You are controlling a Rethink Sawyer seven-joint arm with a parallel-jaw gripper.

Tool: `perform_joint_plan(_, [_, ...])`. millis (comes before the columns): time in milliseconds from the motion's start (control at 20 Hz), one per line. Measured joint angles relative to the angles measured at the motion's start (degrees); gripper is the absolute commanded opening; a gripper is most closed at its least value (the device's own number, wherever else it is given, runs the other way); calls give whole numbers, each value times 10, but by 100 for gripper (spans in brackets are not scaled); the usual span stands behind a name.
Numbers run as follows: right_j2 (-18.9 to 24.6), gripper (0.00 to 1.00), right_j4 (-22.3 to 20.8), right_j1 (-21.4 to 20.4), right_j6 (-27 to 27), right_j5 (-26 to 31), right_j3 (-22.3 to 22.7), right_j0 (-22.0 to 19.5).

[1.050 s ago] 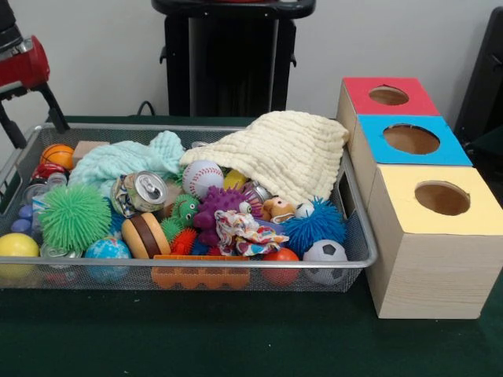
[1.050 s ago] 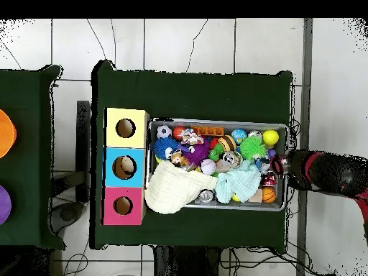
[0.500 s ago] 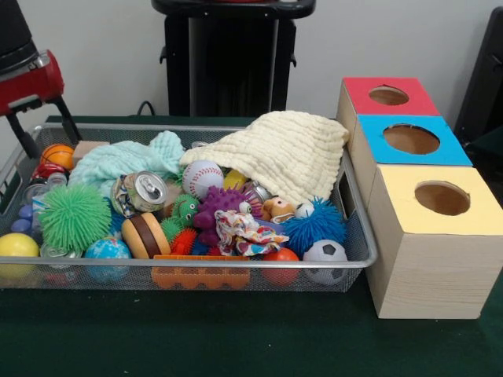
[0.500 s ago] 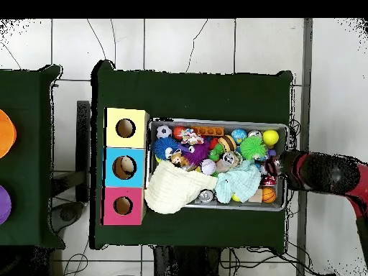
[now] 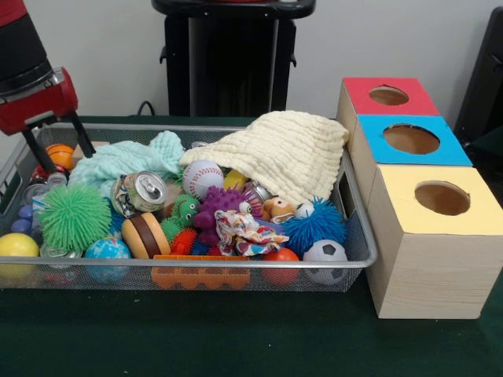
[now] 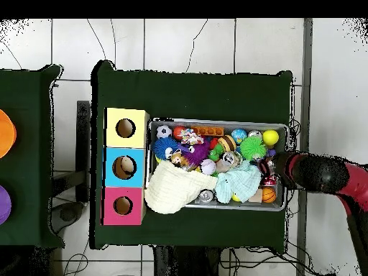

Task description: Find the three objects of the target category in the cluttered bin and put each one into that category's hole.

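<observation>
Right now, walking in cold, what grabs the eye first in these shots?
The wire-mesh bin heaped with bright toys, a cream blanket draped over its corner nearest the boxes. Beside it stand three boxes with holes in their tops: red, blue, yellow. At the bin's opposite end, the red arm's claw hangs open above a small orange basketball.

A table covered in dark green cloth (image 5: 236, 338) carries a wire mesh bin (image 5: 196, 276) crammed with toys, and a row of three wooden boxes just beside the bin's end. Each box has a round hole in its top: the yellow-topped box (image 5: 436, 236), the blue-topped box (image 5: 413, 140) in the middle, and the red-topped box (image 5: 387, 96).
</observation>
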Motion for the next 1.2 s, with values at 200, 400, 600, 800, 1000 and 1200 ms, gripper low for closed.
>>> perform_joint_plan(200, [0,100,-1,10,0,-9,0,0])
perform_joint_plan(400, [0,100,-2,20,0,-12,0,0])
perform_joint_plan(600, [-1,100,-3,26,0,-12,0,0])
perform_joint_plan(800, [-1,100,-4,35,0,-12,0,0])
perform_joint_plan(1000, [-1,100,-6,47,0,-12,-2,0])
perform_joint_plan(1200, [-1,100,-10,56,0,-12,-5,0])
